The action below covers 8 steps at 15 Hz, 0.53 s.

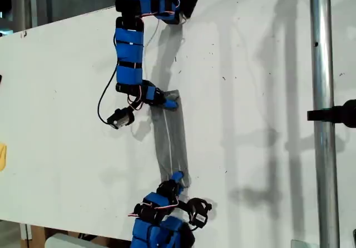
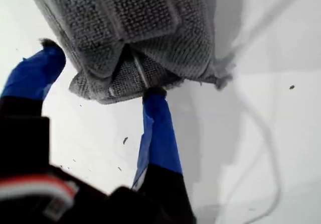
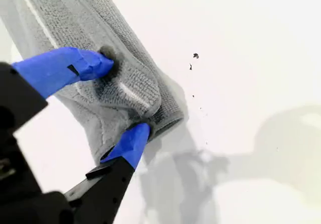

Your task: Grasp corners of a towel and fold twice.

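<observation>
With my first gripper (image 2: 100, 76) and my second gripper (image 3: 123, 96) open at opposite ends of the towel (image 1: 169, 142) — lying as a narrow layered strip mid-frame in the exterior view. Folding seemingly finished — both grippers already open.

- The towel (image 2: 150, 33) shows as soft grey cloth, a looped, rough weave crossed by smoother pale stripes.
- My first gripper (image 2: 98, 78) and my second gripper (image 3: 123, 96) wear matt blue tape on their fingertips over black plastic.
- The table (image 1: 67, 92) is a smooth, matt white board, lightly specked.
- At three o'clock in the exterior view, a pole (image 1: 322, 120) gleams as glossy metal.
</observation>
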Each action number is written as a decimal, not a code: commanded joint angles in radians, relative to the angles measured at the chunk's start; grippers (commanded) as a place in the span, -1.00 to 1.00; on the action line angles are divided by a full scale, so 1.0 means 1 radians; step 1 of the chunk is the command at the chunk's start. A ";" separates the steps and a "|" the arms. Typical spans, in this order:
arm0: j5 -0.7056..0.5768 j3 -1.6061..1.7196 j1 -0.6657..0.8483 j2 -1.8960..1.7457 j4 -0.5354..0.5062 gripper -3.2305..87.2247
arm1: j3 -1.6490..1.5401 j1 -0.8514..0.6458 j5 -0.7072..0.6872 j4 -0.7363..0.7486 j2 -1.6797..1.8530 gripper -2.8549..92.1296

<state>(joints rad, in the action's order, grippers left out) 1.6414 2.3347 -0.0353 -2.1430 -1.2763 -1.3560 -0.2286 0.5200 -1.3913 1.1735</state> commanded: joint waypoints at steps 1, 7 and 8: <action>0.041 -0.049 -0.009 -0.126 -0.140 -0.48 | -0.029 -0.026 0.021 -0.040 0.150 -0.19; 0.207 0.249 -0.123 -0.856 -0.167 -0.74 | -0.431 -0.077 0.301 -0.091 0.680 -0.16; 0.199 0.305 -0.137 -0.968 -0.143 -0.78 | -0.522 -0.069 0.403 -0.109 0.787 -0.12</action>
<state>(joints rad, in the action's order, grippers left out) 1.8331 2.6032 -0.1519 -2.9452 -1.4557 -1.8055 -0.2930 0.8084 -1.4772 1.7840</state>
